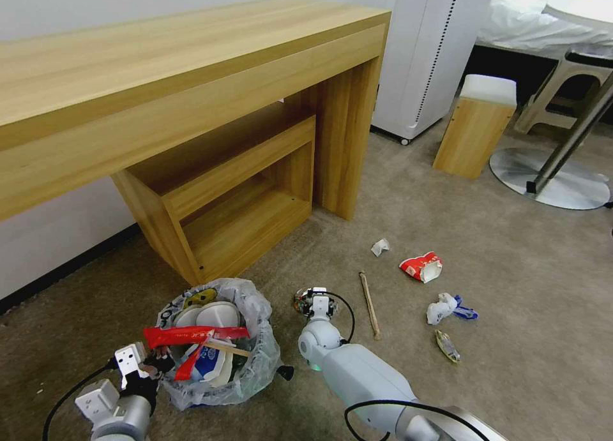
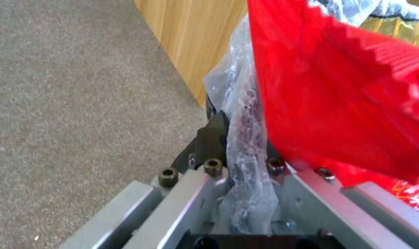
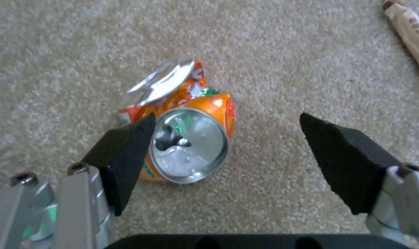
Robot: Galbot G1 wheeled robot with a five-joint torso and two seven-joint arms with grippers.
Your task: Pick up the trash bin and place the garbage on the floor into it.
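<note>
Beside the trash bin (image 1: 220, 339), the left gripper (image 2: 239, 138) pinches its rim; the right gripper (image 3: 228, 145) gapes over the crushed can (image 3: 181, 128).

Beige carpet (image 1: 511, 288) carries can (image 3: 181, 138), stick (image 1: 369, 304), perhaps paper (image 1: 380, 247).

Left pincer (image 2: 239, 138) is clamped low at left; right pincer (image 3: 225, 152) hangs spread wide.

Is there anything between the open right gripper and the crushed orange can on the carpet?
Nothing visible does. In the right wrist view the right gripper is open above the crushed can, which lies on the carpet partly between the fingers, near one pad. The wooden stick lies off to the side, apart.
</note>
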